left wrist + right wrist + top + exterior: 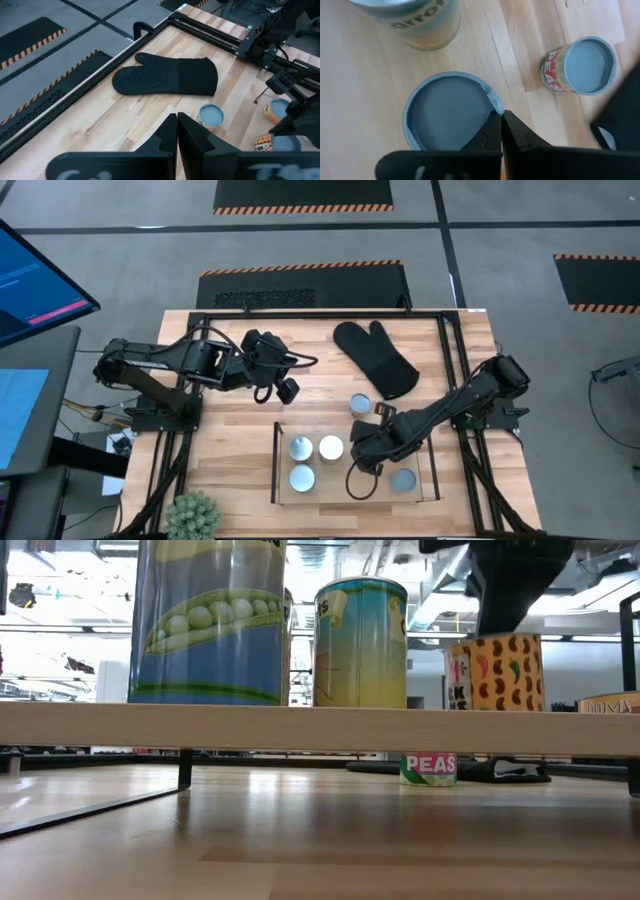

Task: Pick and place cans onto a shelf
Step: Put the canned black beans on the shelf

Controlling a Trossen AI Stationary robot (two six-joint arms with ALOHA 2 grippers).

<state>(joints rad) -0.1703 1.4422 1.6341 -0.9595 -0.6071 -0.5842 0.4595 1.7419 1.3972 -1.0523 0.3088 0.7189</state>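
Counter (240,470) busy: right claw (501,131) closed on rim of shelved can (451,112). Left claw (177,131) closed, idling.

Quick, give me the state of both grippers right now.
Left gripper: shut, empty, above the table near the oven mitt.
Right gripper: shut, pinching the rim of a can on the shelf.
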